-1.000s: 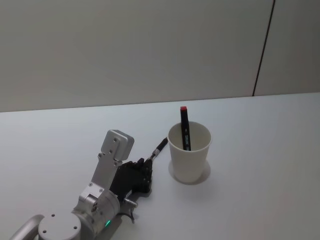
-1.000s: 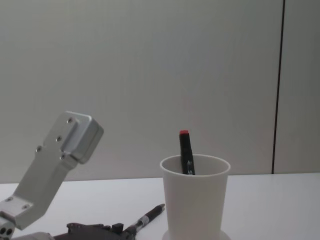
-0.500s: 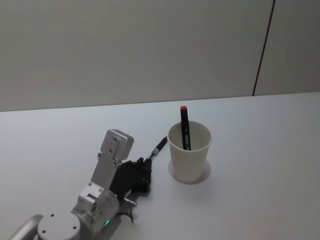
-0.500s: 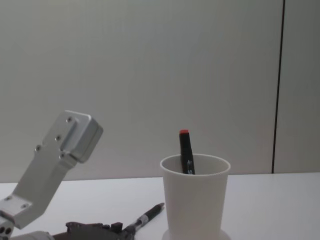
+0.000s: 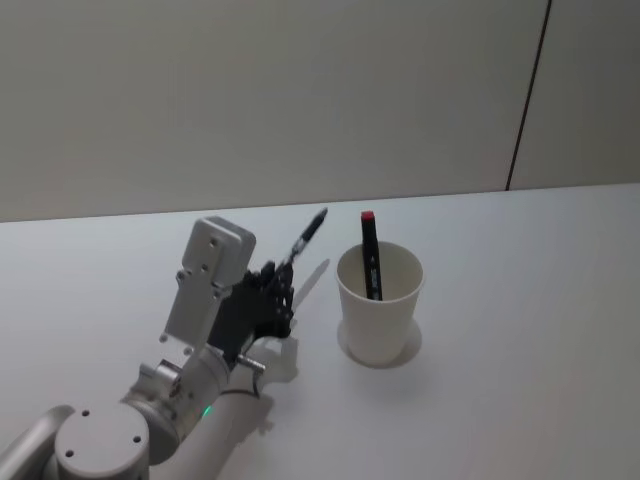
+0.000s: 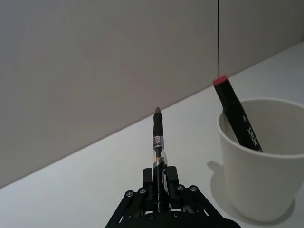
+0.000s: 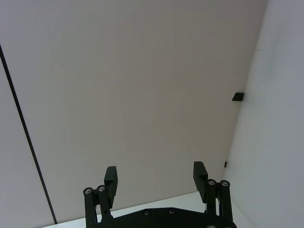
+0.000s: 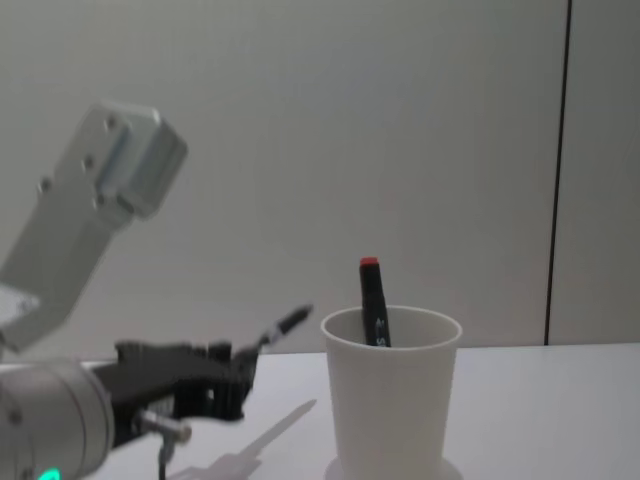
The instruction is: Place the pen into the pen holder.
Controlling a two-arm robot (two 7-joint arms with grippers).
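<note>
**Left gripper holds the pen in the air beside the pen holder**

Your left gripper has its fingers pressed together on the lower end of the pen. In the left wrist view the pen stands straight out from between them, with its dark tip pointing away from the gripper. The pen is clear of the table, and its shadow falls on the white surface below. It is tilted, with the free tip aimed up and toward the back wall. It sits to the left of the pen holder without touching it. In the chest view the tip shows just left of the cup's rolled rim, at about the rim's height.

The pen holder stands upright on the table. A black marker with a red cap leans inside it and sticks out above the rim.

Your right gripper faces a plain wall, its fingers spread wide apart with nothing between them.
</note>
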